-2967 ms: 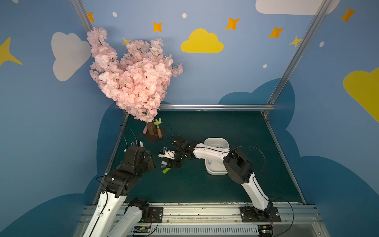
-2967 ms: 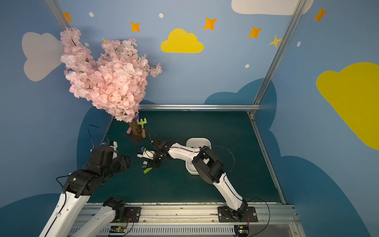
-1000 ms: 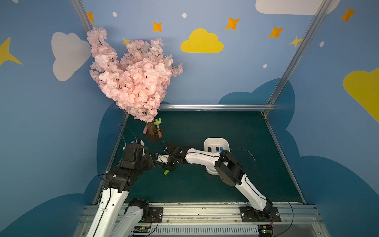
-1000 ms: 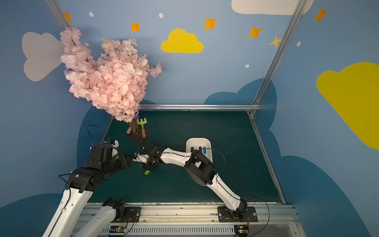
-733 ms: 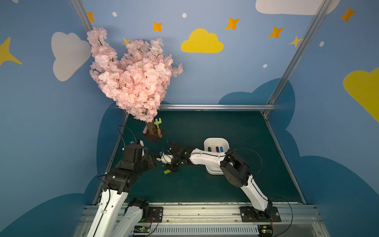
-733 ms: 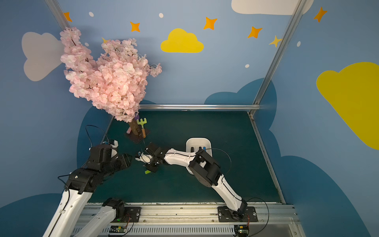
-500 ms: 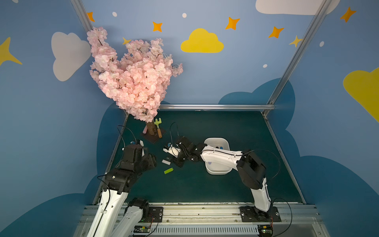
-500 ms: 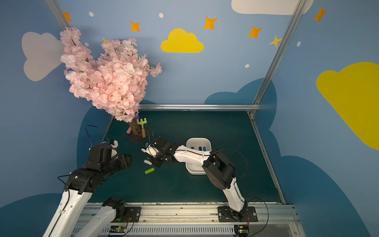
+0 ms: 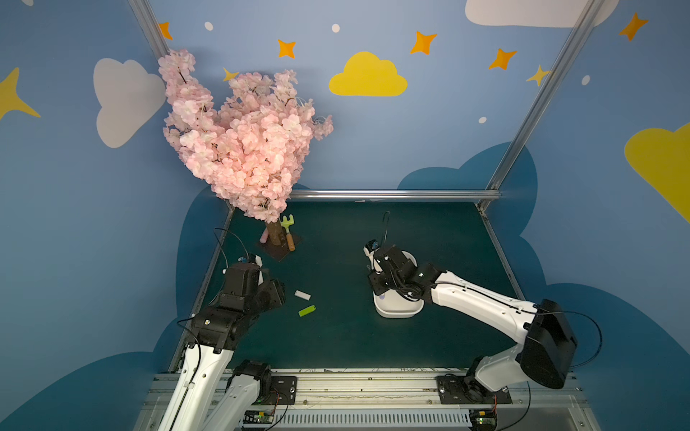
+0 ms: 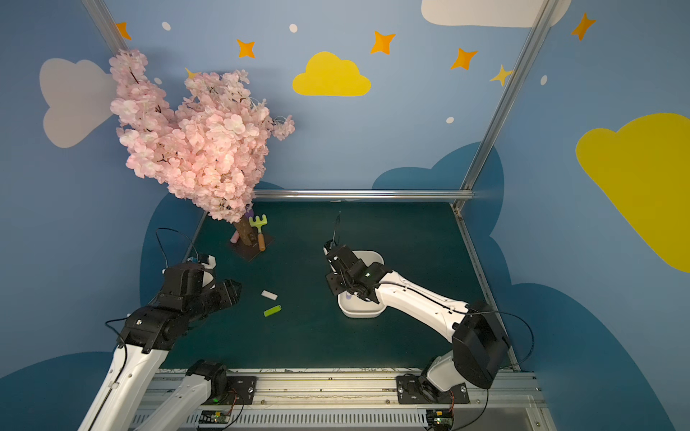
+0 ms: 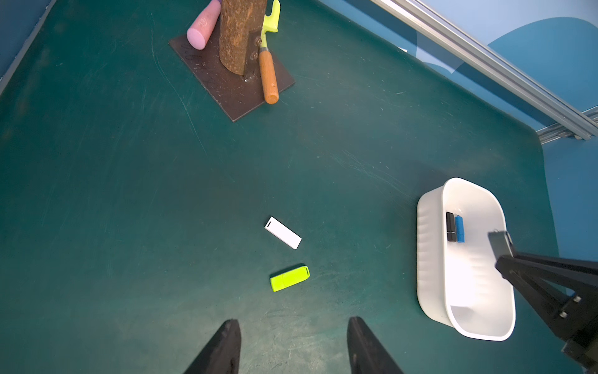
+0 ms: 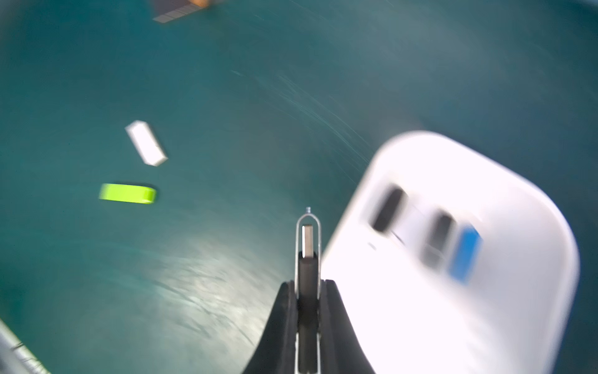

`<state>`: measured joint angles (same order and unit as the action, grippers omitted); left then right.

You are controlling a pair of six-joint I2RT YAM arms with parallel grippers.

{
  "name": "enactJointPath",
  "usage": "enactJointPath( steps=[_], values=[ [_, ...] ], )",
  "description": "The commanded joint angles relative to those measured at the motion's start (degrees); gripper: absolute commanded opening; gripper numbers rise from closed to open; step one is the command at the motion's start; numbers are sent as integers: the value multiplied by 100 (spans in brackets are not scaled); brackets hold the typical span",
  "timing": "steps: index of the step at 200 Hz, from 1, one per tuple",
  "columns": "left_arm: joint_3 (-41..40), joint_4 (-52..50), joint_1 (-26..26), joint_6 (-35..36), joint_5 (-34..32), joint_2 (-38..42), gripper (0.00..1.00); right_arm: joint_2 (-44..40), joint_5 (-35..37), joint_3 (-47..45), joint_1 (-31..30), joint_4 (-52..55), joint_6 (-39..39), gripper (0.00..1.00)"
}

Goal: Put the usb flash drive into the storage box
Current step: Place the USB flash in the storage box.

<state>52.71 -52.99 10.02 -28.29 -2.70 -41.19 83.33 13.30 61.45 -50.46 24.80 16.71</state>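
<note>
Black swivel drive [image 12: 307, 255]: pinched lengthwise in the right gripper [image 12: 308, 285], metal clip pointing straight out ahead, carried clear of the mat!
Right jaws: clamped tight on the drive's body.
Storage box [image 12: 420, 323]: just beside the drive's tip, on the side away from the loose drives. A black drive [image 11: 450, 226] and a blue drive [image 11: 459, 229] lie inside.
Coming move: by my read, a short sideways carry over the rim, then let go. The right arm is plainly nearer.
Left gripper [image 11: 293, 320]: half-open, empty, hovering short of the green drive [image 11: 290, 278] and the white drive [image 11: 282, 232].
</note>
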Motion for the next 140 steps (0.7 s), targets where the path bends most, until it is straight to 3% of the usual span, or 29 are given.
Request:
enactJointPath(
  steps=[1,36,140],
  values=[
    [-75,87,-5,51,46,47,56,-328,656,-604,243,327,861,6],
    [-86,96,2,48,49,56,57,-301,434,-1212,501,-188,1115,6],
    [-106,115,9,45,77,94,57,1088,-184,-854,825,-729,1317,7]
  ],
)
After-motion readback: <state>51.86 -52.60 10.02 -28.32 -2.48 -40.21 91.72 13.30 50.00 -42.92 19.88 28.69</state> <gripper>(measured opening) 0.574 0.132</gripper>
